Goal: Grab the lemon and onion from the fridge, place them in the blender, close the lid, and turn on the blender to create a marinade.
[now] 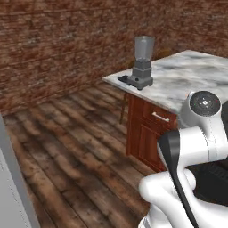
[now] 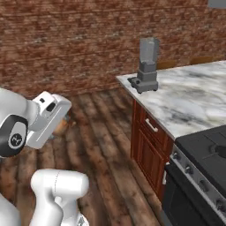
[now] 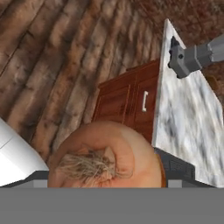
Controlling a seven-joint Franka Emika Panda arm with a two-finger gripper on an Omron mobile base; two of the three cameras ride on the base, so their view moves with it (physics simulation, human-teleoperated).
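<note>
My tool (image 3: 105, 181) is holding the onion (image 3: 105, 155). In the hand view the onion is big and round and orange-brown, with dry hairy roots in its middle. It sits right at the bottom of that view, where my 2 finger tips should be. I cannot see the tips, because the onion hides them. So I think they are closed around it, but I cannot tell how wide apart they are.

In the right base view my white hand points down and away over the wood floor (image 2: 101, 132). A little bit of orange peeks out beside it, and that is likely the onion too.

The blender (image 1: 142, 64) stands on the table (image 1: 191, 80), near the far corner. The table has a white and grey marble top. The blender has a grey see-through jar on a dark grey base, and the jar stands upright. The jar's mouth looks open on top. A small flat black piece lies on the table just beside the base, touching it or almost. That looks like the lid (image 1: 123, 79).

Under the table top are red-brown wood drawers (image 2: 152, 132) with pale handles. A black stove (image 2: 203, 163) with knobs sits next to them. A brick wall (image 1: 58, 40) is behind it all. The blender is well apart from my tool.
</note>
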